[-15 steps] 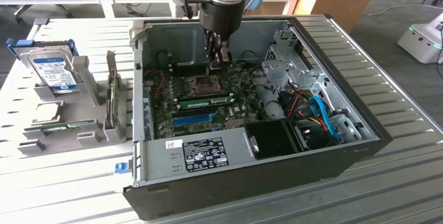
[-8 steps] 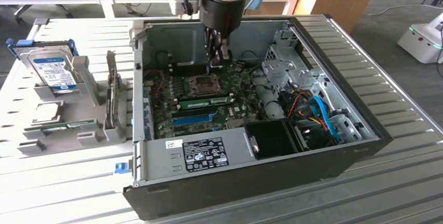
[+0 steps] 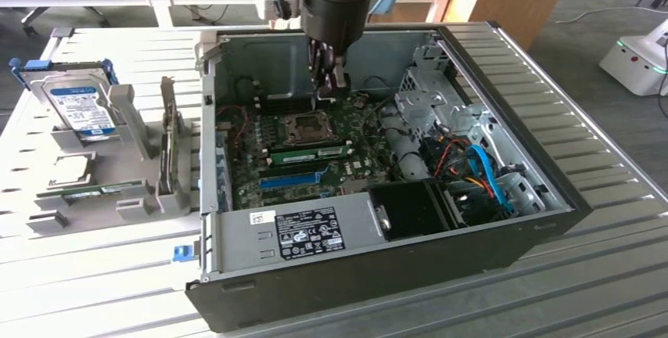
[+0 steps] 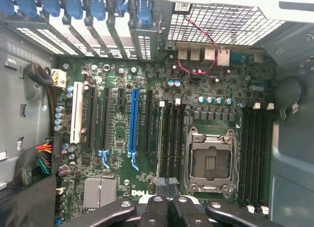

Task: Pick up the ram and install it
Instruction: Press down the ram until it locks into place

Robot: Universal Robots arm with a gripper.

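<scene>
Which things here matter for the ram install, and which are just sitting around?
Job: gripper, shut, over the motherboard; ram in its slot; black memory slots.
Lying about: hard drive; second ram on the rack; blue slot.

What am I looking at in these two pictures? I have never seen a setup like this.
The exterior view shows one robot arm reaching down into an open computer case that lies on a slatted table. At the arm's tip is the gripper, its fingers shut, hanging above the green motherboard. A green memory stick already sits in a slot beside the empty processor socket. On the exterior view's left, a grey rack holds a hard drive and other parts.

The wrist view comes from a camera on the arm, looking straight down at the motherboard, with the gripper at the edge. It holds nothing that I can see.
</scene>
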